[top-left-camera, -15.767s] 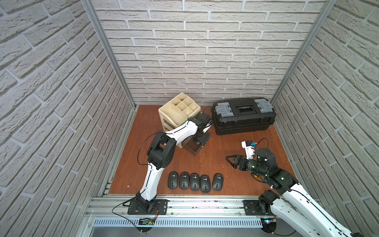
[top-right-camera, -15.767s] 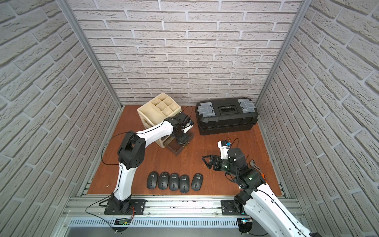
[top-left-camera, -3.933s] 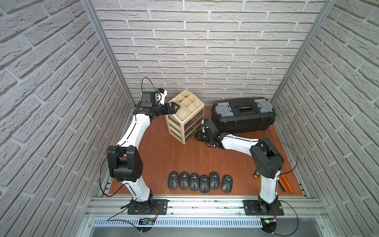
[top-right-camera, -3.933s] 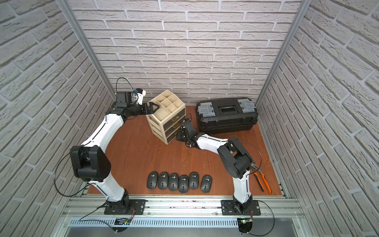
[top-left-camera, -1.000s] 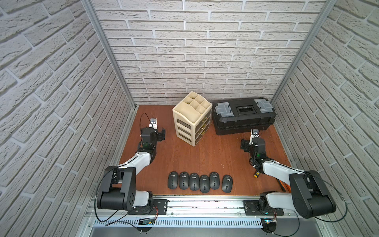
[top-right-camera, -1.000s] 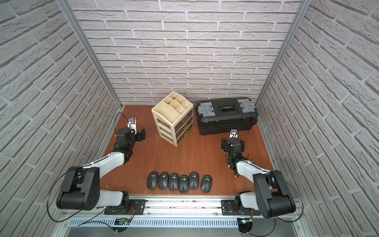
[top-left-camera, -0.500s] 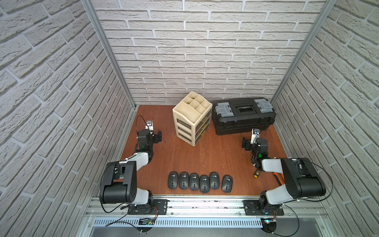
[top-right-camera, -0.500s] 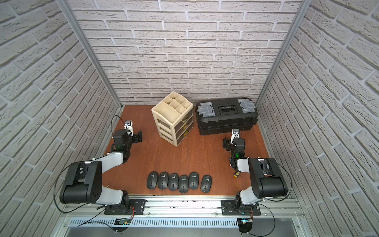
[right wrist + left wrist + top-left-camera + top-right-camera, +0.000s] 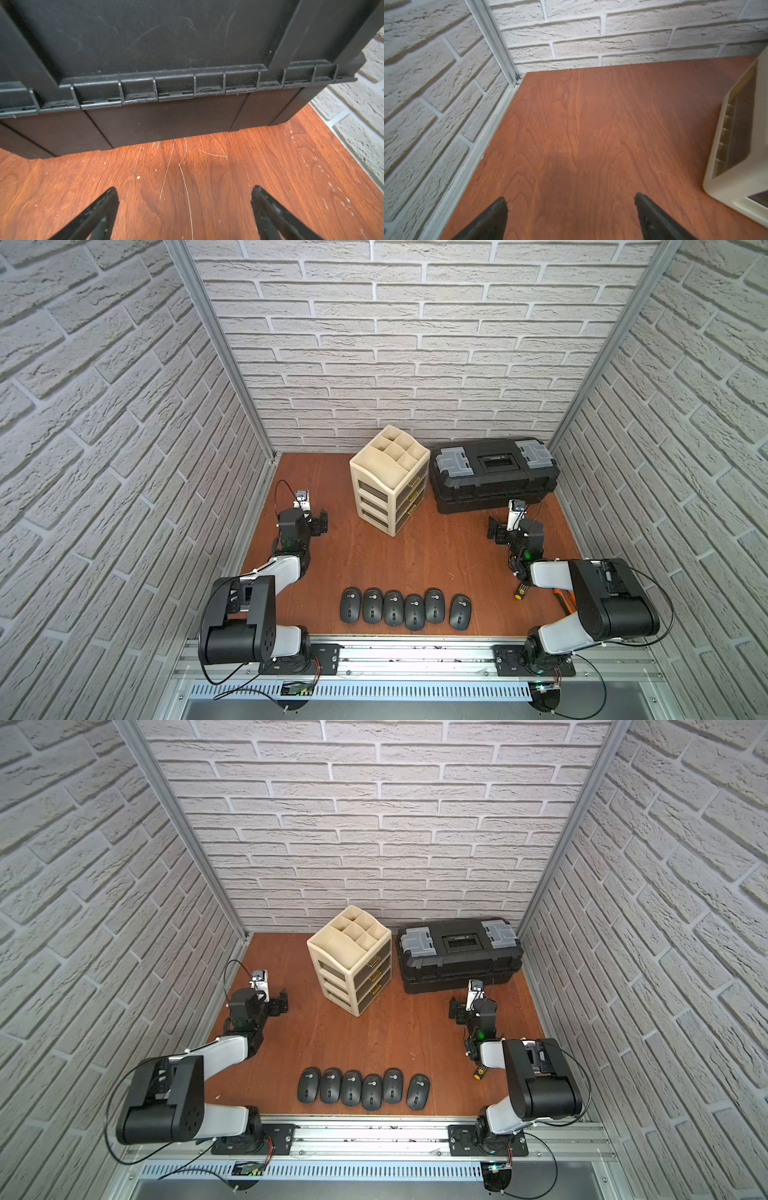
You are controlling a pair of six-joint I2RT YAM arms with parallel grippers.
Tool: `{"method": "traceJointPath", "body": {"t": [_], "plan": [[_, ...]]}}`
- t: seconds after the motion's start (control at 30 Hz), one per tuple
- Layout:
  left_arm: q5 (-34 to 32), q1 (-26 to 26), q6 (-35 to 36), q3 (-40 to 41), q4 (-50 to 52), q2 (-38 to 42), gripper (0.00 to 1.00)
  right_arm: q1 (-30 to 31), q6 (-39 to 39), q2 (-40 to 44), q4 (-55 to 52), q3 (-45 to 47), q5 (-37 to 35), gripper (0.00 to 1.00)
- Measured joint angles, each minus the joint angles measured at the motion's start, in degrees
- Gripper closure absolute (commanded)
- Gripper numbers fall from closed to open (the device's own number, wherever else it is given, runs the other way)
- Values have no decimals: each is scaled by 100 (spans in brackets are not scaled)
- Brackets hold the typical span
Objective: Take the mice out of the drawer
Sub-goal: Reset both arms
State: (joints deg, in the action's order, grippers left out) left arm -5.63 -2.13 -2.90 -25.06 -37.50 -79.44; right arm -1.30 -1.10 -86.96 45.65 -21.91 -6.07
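Left gripper [image 9: 319, 524] and right gripper [image 9: 496, 531] have drawn back to rest, both wide and empty; six mice [image 9: 393, 608] lie outside the shut drawers [image 9: 409, 494]: task apparently complete.

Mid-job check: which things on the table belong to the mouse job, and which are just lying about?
Job: six mice, in a row near the front edge; cream drawer unit, drawers shut.
Lying about: black toolbox; yellow-capped tool; orange-handled tool, mostly hidden.
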Motion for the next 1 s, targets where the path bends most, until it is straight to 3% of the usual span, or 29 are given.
{"method": "traceJointPath", "body": {"t": [0.1,0.23,1.0], "plan": [[81,-116,-105,385,-651,-407,2,0,0,0,0,0,0,0],[302,-219,-188,387,-780,-1062,2,0,0,0,0,0,0,0],[466,-304,-273,315,-1054,-1086,2,4,-81,57,511,361,-195,0]]}}
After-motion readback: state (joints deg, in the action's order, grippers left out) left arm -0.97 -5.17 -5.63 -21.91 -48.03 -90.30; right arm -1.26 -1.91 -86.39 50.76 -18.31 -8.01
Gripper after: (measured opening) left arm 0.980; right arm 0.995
